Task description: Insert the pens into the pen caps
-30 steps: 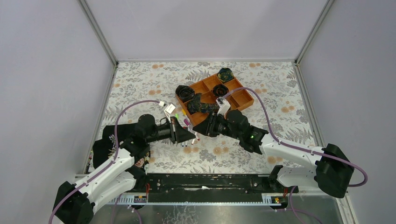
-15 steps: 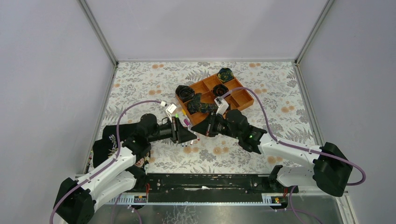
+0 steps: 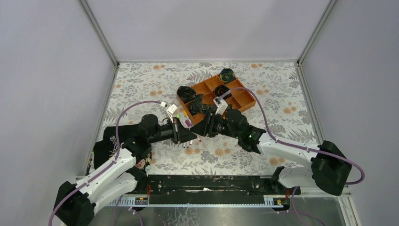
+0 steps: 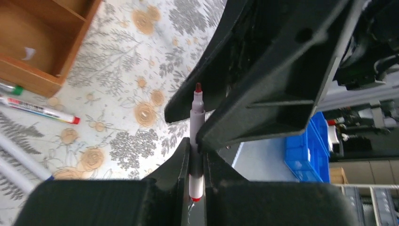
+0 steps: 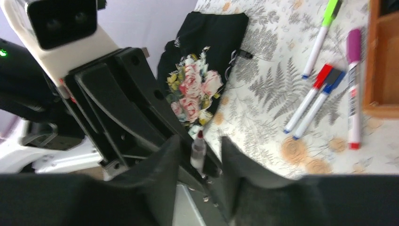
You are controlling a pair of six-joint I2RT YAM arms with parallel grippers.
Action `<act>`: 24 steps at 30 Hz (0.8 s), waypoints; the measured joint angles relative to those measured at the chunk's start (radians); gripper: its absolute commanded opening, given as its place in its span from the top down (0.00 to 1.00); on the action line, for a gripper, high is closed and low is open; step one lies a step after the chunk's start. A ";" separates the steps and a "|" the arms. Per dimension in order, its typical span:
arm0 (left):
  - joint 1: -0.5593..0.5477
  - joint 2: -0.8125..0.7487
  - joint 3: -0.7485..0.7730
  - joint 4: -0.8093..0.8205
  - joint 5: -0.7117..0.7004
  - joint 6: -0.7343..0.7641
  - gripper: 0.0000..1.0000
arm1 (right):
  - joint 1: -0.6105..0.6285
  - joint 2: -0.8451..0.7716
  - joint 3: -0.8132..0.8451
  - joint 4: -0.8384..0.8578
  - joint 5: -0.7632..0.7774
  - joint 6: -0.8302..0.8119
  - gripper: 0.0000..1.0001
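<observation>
Wall-edged floral table (image 3: 141, 80); left gripper's (image 4: 196, 147) pen (image 4: 196, 115) between right gripper's (image 5: 198, 146) jaws, near tray (image 3: 250, 100).

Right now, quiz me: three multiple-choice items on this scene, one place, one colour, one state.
1. The wooden tray sits: A) by the arm bases B) beyond the left gripper C) on the black cloth
2. The held pen has a tip that is: A) red B) green C) yellow
3. The left gripper is: A) open B) shut on the pen C) out of view
Answers: B, the top view shows the tray past the gripper; A, the tip shows red in both wrist views; B, its fingers clamp the barrel.
</observation>
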 measured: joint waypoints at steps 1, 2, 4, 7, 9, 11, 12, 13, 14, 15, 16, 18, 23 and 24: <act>0.002 -0.005 0.017 -0.036 -0.025 0.011 1.00 | 0.000 0.002 0.006 -0.007 0.004 -0.011 0.45; 0.010 -0.008 0.034 -0.066 -0.042 0.019 1.00 | -0.002 0.002 0.016 -0.015 0.010 -0.035 0.43; 0.047 -0.007 0.074 -0.121 -0.059 0.044 1.00 | -0.011 0.002 0.039 -0.033 0.027 -0.086 0.40; 0.212 0.012 0.145 -0.188 -0.063 0.086 1.00 | -0.005 0.002 0.063 -0.068 0.029 -0.176 0.37; 0.351 0.031 0.188 -0.230 -0.059 0.120 1.00 | 0.007 0.003 0.072 -0.103 0.036 -0.237 0.37; 0.509 0.049 0.232 -0.282 -0.051 0.157 1.00 | 0.028 0.014 0.087 -0.147 0.056 -0.304 0.38; 0.562 0.054 0.244 -0.295 -0.049 0.170 1.00 | 0.042 0.027 0.099 -0.166 0.069 -0.334 0.39; 0.626 0.056 0.256 -0.315 -0.055 0.187 1.00 | 0.056 0.043 0.113 -0.182 0.084 -0.362 0.40; 0.673 0.058 0.266 -0.335 -0.073 0.200 1.00 | 0.077 0.069 0.136 -0.204 0.099 -0.397 0.42; 0.698 0.058 0.272 -0.351 -0.094 0.212 1.00 | 0.101 0.103 0.165 -0.222 0.114 -0.432 0.43; 0.713 0.056 0.275 -0.365 -0.124 0.226 1.00 | 0.121 0.133 0.189 -0.230 0.119 -0.459 0.45; 0.718 0.039 0.273 -0.399 -0.200 0.253 1.00 | 0.170 0.218 0.260 -0.262 0.135 -0.521 0.49; 0.721 -0.012 0.264 -0.418 -0.262 0.268 1.00 | 0.237 0.438 0.441 -0.315 0.145 -0.633 0.50; 0.721 -0.021 0.260 -0.418 -0.270 0.269 1.00 | 0.243 0.486 0.479 -0.322 0.145 -0.652 0.50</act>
